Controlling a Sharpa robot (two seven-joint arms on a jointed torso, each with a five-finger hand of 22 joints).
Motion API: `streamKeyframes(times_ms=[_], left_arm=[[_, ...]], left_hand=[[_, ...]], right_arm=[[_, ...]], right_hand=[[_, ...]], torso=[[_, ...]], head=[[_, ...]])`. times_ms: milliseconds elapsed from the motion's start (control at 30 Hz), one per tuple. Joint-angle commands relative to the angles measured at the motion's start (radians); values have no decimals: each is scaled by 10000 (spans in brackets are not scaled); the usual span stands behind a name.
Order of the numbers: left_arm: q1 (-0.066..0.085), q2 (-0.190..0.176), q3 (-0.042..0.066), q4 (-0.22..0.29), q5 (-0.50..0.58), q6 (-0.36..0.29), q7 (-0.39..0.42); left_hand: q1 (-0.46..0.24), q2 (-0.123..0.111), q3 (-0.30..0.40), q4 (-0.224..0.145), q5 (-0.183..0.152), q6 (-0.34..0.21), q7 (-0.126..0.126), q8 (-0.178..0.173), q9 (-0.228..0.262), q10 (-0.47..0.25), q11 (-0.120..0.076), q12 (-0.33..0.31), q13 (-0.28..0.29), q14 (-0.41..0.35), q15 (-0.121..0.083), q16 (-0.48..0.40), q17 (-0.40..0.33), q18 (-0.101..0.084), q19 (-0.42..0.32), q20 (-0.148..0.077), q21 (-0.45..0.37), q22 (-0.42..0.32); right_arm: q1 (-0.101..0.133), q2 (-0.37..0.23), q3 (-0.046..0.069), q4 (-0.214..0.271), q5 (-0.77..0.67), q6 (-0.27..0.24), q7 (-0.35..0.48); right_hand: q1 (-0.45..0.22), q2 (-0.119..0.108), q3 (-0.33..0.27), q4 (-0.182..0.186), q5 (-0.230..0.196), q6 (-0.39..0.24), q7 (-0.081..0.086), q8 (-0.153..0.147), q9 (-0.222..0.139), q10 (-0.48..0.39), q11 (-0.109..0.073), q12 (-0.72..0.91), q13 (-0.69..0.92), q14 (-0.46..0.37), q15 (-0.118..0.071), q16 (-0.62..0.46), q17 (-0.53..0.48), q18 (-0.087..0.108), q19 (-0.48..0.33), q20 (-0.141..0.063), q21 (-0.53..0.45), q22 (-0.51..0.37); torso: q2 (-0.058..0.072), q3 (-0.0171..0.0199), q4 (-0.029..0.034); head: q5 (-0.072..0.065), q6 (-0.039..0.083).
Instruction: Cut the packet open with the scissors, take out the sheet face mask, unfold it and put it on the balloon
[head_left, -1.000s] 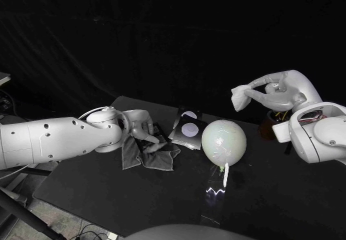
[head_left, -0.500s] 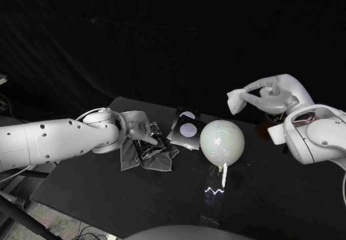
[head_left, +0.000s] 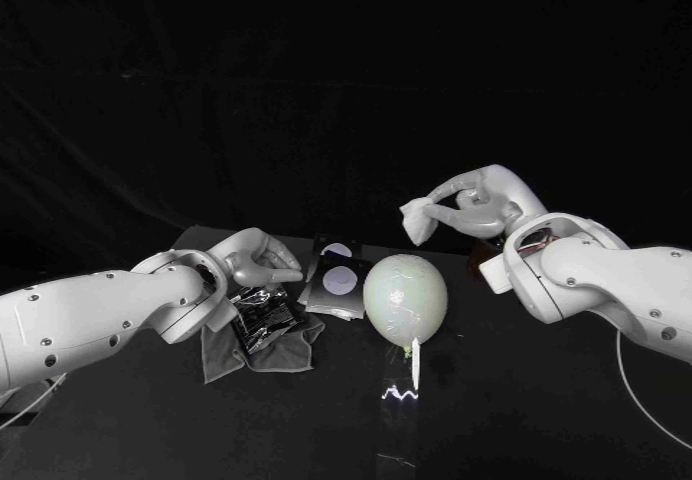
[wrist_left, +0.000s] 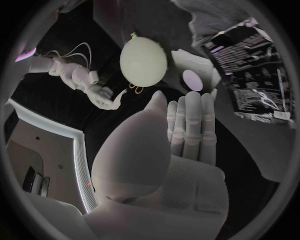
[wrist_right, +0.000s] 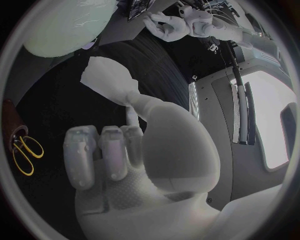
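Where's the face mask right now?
In the head view the folded white mask is pinched in the right hand, raised above the table, up and right of the balloon.

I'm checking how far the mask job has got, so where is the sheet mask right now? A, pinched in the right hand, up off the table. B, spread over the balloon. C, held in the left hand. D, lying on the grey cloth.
A: the right hand pinches the bunched white sheet mask in the air above the table, apart from the balloon, which is bare.
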Motion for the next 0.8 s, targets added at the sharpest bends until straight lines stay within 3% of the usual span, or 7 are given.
streamKeyframes(times_ms=[33,200,300,367,600,733,800], left_arm=[[21,332,130,-120,3376,-326,2798],[33,997,332,-397,4751,-36,3722],[42,1520,410,-663,5431,216,4059],[45,1822,437,-844,5749,351,4179],[50,2668,478,-1492,6731,705,4286],[48,2998,486,-1809,7245,966,4203],[45,3156,488,-1955,7539,1133,4207]], left_hand=[[295,-55,345,50,-16,75,72,-113,-87,-6,63,-138,-52,-262,53,-666,-318,-220,-619,293,-782,-435],[276,-180,726,16,-32,68,119,-278,-217,-128,161,-429,-77,-985,274,-1803,-802,-269,-1095,654,-1719,-997],[-57,-404,781,9,-36,-138,267,-512,-342,-491,402,-825,-89,-1977,677,-3132,-1314,-373,-1672,972,-2603,-1509],[-155,-492,784,5,-64,-211,305,-600,-386,-600,473,-968,-85,-2145,786,-3604,-1474,-371,-1821,1071,-2958,-1726],[-645,-724,232,-14,-43,-694,458,-926,-544,-1234,771,-1508,-80,-2923,1194,-5140,-1960,-610,-2232,1121,-4027,-2385],[-629,-733,-189,-11,-37,-1129,248,-1153,-640,-1615,1044,-1797,-82,-3364,1462,-5902,-2232,-769,-3232,1128,-4981,-2880],[-514,-668,-549,-22,-37,-1296,188,-1244,-674,-1737,1097,-1917,-64,-3342,1528,-6294,-2366,-763,-3280,1126,-5306,-3091]], right_arm=[[-3,63,5,-34,46,463,55],[-4,176,5,-86,95,542,116],[-5,274,6,-117,151,485,196],[-5,337,6,-144,227,387,254],[-5,534,8,-258,923,-258,647],[-6,583,10,-297,1471,-643,1037],[-6,605,11,-313,1768,-787,1225]], right_hand=[[-21,88,-14,-56,48,82,-17,19,-11,1179,-117,35,2629,1197,-190,35,2631,-139,1084,-46,34,2627],[-21,94,-10,-63,49,72,-15,25,-7,1179,-116,35,2629,1197,-189,35,2631,-139,1084,-45,34,2627],[-21,94,-10,-63,49,72,-15,25,-7,1179,-116,35,2629,1197,-189,35,2631,-139,1084,-45,34,2627],[-21,94,-10,-63,49,72,-15,25,-7,1179,-116,35,2629,1197,-189,35,2631,-139,1084,-45,34,2627],[-24,102,-5,-69,48,59,-12,32,-2,1179,-113,35,2629,1197,-187,35,2631,-139,1084,-44,34,2627],[-33,113,-2,-70,49,45,-7,40,3,1179,-110,35,2629,1197,-185,35,2631,-139,1084,-42,34,2627],[-41,119,-1,-71,48,36,-4,45,7,1179,-107,35,2629,1197,-183,35,2631,-139,1084,-41,34,2627]], torso=[[11,-1,-16],[4,20,-1],[-2,19,-1],[3,17,-11],[-1,22,7],[-2,23,21],[2,20,22]], head=[[-431,205],[-689,327],[-781,364],[-840,399],[-1012,490],[-1080,591],[-1069,651]])
